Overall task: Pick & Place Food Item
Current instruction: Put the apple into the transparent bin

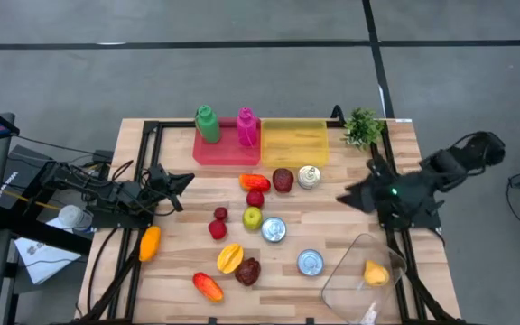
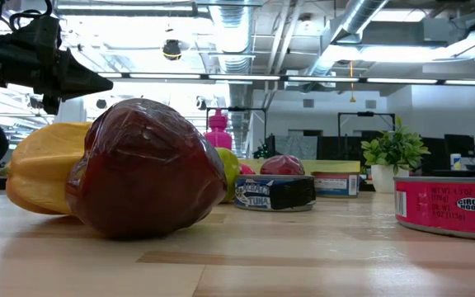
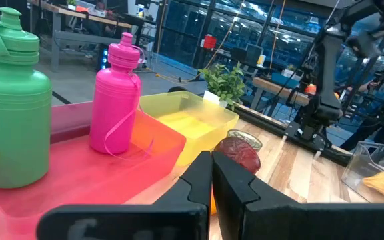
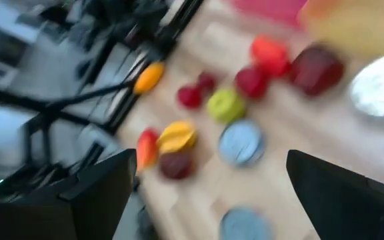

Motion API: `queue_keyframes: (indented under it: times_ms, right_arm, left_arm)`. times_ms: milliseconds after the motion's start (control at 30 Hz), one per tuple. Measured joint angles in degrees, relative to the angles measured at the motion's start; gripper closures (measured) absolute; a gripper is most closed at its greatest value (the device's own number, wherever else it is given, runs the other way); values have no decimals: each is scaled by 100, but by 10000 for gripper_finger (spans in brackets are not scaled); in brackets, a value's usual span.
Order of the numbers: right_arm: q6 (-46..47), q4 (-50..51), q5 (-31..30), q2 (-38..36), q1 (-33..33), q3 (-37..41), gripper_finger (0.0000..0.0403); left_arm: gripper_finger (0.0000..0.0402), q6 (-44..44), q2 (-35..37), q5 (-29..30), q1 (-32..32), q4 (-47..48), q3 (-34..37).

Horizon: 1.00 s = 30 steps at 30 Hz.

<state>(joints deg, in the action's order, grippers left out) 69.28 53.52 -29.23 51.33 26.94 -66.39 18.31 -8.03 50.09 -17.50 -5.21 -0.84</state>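
Right gripper (image 1: 348, 196), fingers spread wide and empty, hovers above the table (image 1: 179, 271) near the clear container (image 1: 355, 271) holding a yellow fruit (image 1: 376, 273); left gripper (image 1: 186, 180) rests clenched, empty.

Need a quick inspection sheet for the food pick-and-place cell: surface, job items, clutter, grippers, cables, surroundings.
Surface: wooden table, dry, no spills seen.
Job's things: clear container at the near right corner holds one yellow food item; fruit pieces and three cans lie loose mid-table; orange piece near the left edge.
Clutter: green bottle and pink bottle stand in the red tray; yellow tray beside it looks empty; small plant at the far right corner.
Grippers: left gripper shut, empty, over the left side; right gripper open, empty, over the right side.
Cables: bundle along the left arm, partly over the table's left edge.
Surroundings: a person at the low view's left edge.
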Motion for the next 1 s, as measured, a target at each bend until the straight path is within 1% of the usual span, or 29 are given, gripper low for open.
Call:
queue_keyframes:
  times_ms: [67, 133, 233, 333, 433, 567, 767, 867, 1000]
  right_arm:
    - [-343, 0, 160, 203, -573, -80, 22]
    - [-507, 1, 451, 496, -1131, -190, 22]
    - [-589, 25, 1181, 1016, -1876, -437, 22]
    - [-896, 22, 1877, 1663, -2400, -721, 22]
    - [-1317, 62, 2196, 2407, -2736, -1065, 22]
    - [-1860, 345, 2277, 3399, -3085, -1681, 22]
    - [-2336, 1102, 2275, 4750, -3457, -2657, 22]
    - [-2434, 1166, 2276, 5237, -3561, -2886, 22]
    - [-2474, 1111, 2299, 5651, -3662, -2971, 22]
  left_arm:
    - [401, 0, 0, 0, 0, 0, 0]
    - [401, 0, -1, 0, -2, 0, 0]
    - [401, 0, 0, -2, -2, 0, 0]
    - [401, -2, 0, -2, -2, 0, 0]
    - [401, -1, -1, 0, 0, 0, 0]
    - [401, 0, -2, -2, 0, 0, 0]
    - [401, -2, -2, -1, 0, 0, 0]
    - [401, -2, -1, -2, -1, 0, 0]
    - [401, -2, -2, 0, -2, 0, 0]
